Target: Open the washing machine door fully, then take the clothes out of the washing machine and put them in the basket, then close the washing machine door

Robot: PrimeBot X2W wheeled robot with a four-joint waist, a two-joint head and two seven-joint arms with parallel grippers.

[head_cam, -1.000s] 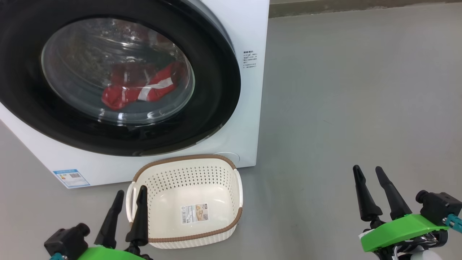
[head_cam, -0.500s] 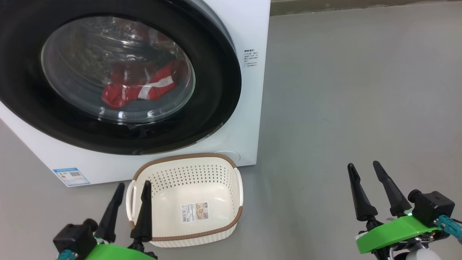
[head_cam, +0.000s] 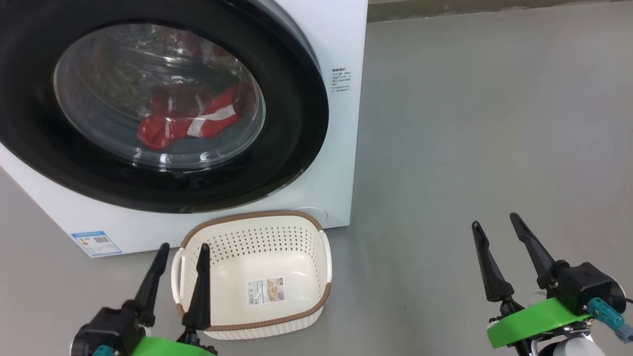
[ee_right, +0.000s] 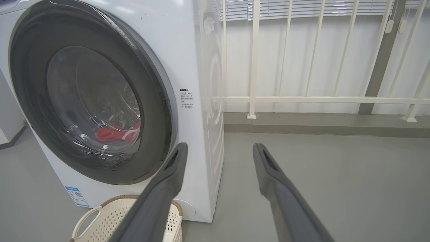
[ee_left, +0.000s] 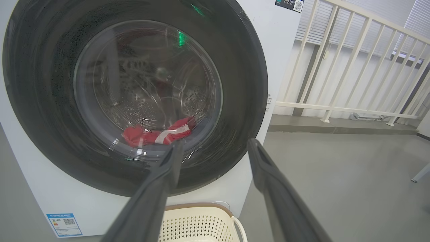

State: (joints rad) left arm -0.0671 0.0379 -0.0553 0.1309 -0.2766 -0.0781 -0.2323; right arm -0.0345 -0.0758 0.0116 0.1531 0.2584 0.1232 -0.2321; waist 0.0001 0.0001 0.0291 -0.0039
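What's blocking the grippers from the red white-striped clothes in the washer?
The round door with glossy black rim and clear glass bowl, apparently shut, covers the red white-striped clothes. The left gripper and right gripper hang open, short of it. Nothing else visible intervenes.

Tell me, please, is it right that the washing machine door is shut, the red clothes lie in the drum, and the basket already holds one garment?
Not quite: the basket is empty, as the head view shows. The washing machine door is shut and the clothes lie in the drum.
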